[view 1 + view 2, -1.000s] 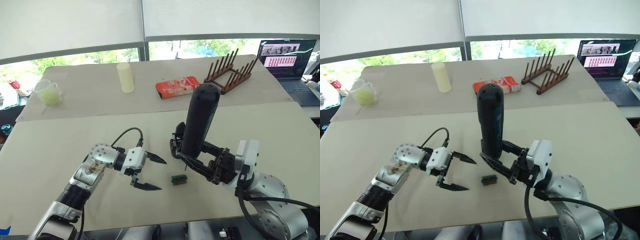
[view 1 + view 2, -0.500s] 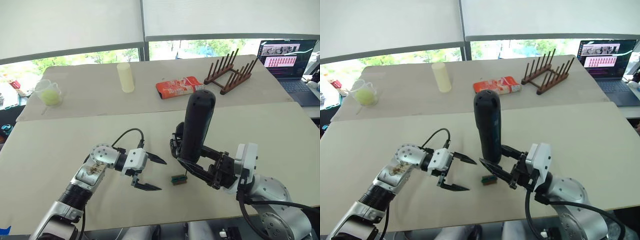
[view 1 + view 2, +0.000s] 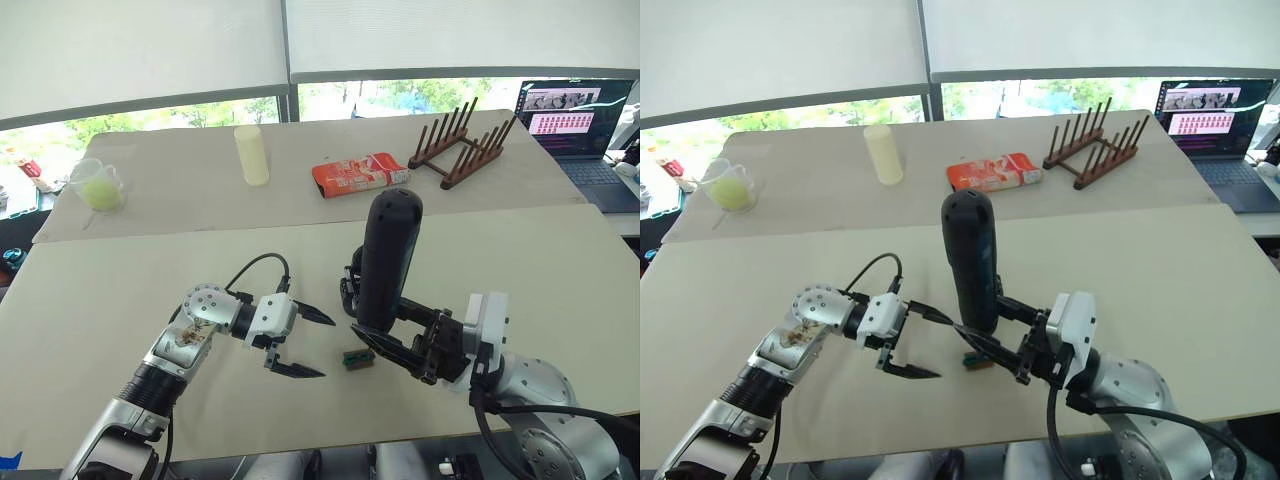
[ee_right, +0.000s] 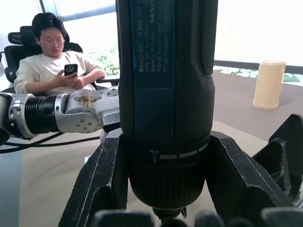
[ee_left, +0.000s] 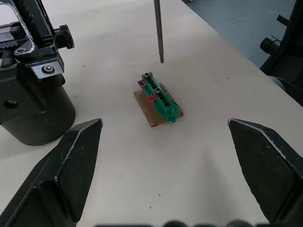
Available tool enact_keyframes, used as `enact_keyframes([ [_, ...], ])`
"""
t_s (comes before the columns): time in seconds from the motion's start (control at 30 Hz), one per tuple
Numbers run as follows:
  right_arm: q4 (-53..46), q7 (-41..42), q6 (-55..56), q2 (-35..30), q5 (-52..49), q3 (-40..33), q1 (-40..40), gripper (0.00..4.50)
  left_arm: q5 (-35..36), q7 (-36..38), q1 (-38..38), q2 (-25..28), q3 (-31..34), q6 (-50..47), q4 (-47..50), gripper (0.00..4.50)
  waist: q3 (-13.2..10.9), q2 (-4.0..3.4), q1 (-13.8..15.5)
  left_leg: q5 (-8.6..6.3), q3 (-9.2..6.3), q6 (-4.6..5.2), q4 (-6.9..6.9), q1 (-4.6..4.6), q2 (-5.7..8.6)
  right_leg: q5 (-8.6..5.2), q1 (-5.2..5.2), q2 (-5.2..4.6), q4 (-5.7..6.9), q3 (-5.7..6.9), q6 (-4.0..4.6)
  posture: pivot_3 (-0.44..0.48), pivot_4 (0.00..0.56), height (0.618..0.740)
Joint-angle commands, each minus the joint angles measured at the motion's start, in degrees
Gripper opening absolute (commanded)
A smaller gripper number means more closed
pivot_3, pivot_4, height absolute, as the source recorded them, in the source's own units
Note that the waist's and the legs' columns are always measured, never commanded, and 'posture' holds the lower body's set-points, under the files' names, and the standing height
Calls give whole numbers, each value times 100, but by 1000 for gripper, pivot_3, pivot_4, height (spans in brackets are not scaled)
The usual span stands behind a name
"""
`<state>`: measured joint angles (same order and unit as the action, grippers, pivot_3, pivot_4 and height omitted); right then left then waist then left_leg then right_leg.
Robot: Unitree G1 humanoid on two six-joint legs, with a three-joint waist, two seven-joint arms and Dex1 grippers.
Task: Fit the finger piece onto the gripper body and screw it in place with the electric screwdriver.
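— While the electric screwdriver [image 3: 388, 262] stands upright mid-table, what grips it?
— The right gripper [image 3: 405, 347], clamped round its lower end; the gripper body [image 5: 33, 94] sits just behind.
— And the left gripper [image 3: 302, 343]?
— Spread wide, empty, left of the green block [image 5: 159, 97].

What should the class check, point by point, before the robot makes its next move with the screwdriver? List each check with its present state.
1. Electric screwdriver held firmly: ok, the right gripper is shut on its lower end and it stands nearly upright.
2. Bit placement: not ok, in the left wrist view the bit tip hangs above the table near the green block, not over the gripper body.
3. Left gripper free to help: ok, open and empty.
4. Finger piece seated on the gripper body: cannot tell.
5. Gripper body steady: ok, its base rests on the table.
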<state>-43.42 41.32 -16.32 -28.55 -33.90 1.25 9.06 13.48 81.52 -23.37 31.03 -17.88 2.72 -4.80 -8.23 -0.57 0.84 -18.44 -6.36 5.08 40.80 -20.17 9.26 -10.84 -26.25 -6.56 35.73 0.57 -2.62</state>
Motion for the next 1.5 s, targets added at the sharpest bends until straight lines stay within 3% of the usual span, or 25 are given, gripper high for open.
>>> enact_keyframes([
  [0.03,-237,82,351,42,-14,-50,0,1901,28,-1,-52,-13,12,80,67,4500,0,0,-3,0,0,0,0,0,0,0,0,0,0,0,0,0,150,740],
  [1.5,130,57,516,145,291,109,-333,1901,9,-23,-100,-52,-7,129,-16,4500,0,0,-3,0,0,0,0,0,0,0,0,1,0,0,0,0,150,740],
])
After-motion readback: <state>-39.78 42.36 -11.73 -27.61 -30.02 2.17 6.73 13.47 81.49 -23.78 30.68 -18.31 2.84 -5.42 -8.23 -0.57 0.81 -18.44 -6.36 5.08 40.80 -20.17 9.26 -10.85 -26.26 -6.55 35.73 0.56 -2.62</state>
